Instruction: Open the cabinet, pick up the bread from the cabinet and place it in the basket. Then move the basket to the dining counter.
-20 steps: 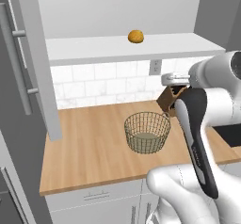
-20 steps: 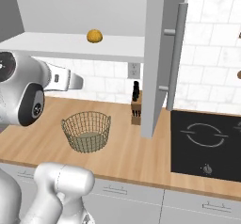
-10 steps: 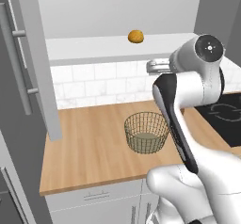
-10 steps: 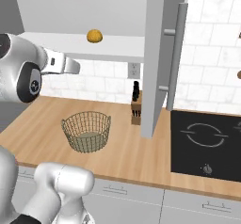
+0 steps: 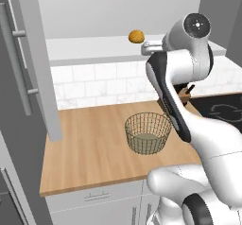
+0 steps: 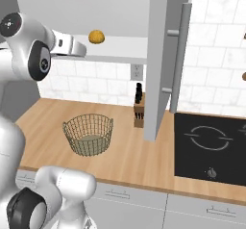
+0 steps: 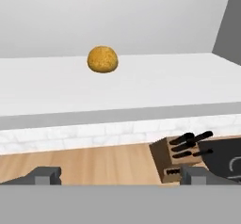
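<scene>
The bread, a small golden-brown roll, sits on the pale shelf of the open cabinet. My gripper hangs in front of the shelf edge, a little lower than the bread and short of it. It is open, with its dark fingertips wide apart and nothing between them. The tan wire basket stands on the wooden counter below, holding nothing.
One cabinet door hangs open to the right of the shelf, the other stands open at the far left. A knife block sits by the tiled wall, beside a black cooktop. Grey drawers run under the counter.
The arm has swung up, and the open gripper has risen from just below the shelf to the shelf edge, closer to the bread. The bread and basket have not moved.
</scene>
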